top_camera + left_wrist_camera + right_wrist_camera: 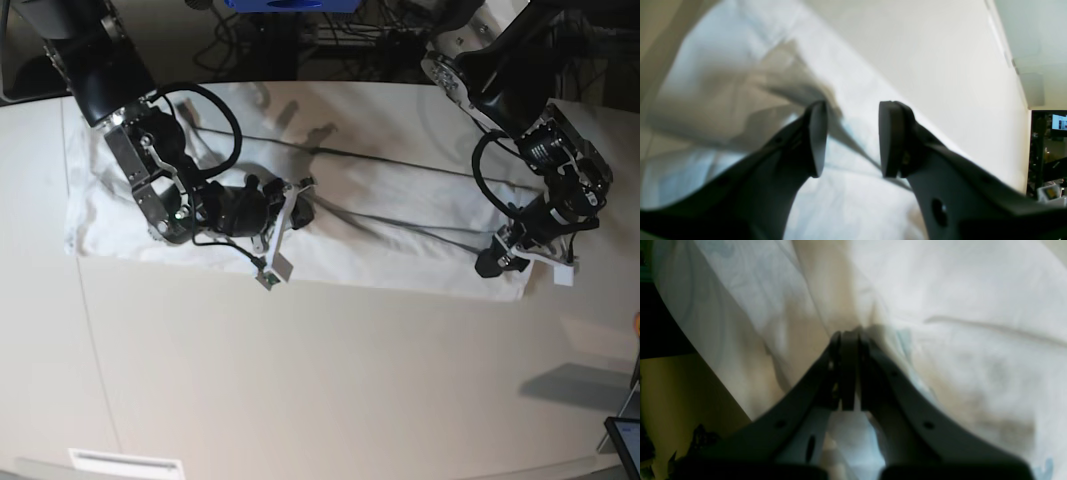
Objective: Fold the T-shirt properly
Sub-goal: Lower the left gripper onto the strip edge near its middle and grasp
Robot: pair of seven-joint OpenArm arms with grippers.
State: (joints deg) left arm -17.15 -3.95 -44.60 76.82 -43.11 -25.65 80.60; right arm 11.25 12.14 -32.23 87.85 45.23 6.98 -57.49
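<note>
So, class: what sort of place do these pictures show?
Probably a robotics lab or workshop: a white T-shirt lies on a plain tabletop between two robot arms, with cables and equipment behind, and a screen off to one side.

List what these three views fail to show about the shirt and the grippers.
- Right wrist view: the plain white cotton T-shirt is blurred; the black right gripper looks shut on it, but cloth between the tips is not resolvable.
- Base view: the right arm's wrist hides the fold beneath it.
- Left wrist view: the left gripper is parted above cloth; contact is unclear through blur.
- Neck label: not found anywhere.
</note>
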